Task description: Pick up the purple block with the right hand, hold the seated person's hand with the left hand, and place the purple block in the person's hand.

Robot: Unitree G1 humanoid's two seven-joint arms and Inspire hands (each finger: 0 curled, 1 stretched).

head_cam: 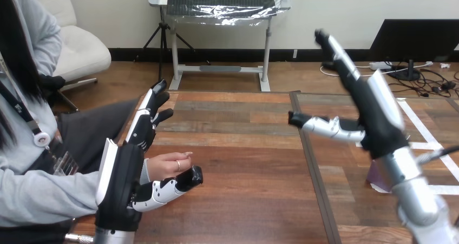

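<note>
Lower left, the robot's left hand (122, 184) stands with fingers straight and thumb just under the person's hand (168, 164), neither supporting nor gripping it. At right, the right hand (379, 125) hangs raised, fingers spread, empty. The purple block (378, 176) lies on the table (243, 200) behind its wrist, not yet picked up.

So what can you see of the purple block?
Only a bit of the small purple block shows, plain and matte. It lies on the brown wooden table at the robot's right side, by white tape lines, mostly hidden behind the silver right forearm. Nothing holds it: the right robot hand is up in the air, fingers straight, apart from it.
</note>
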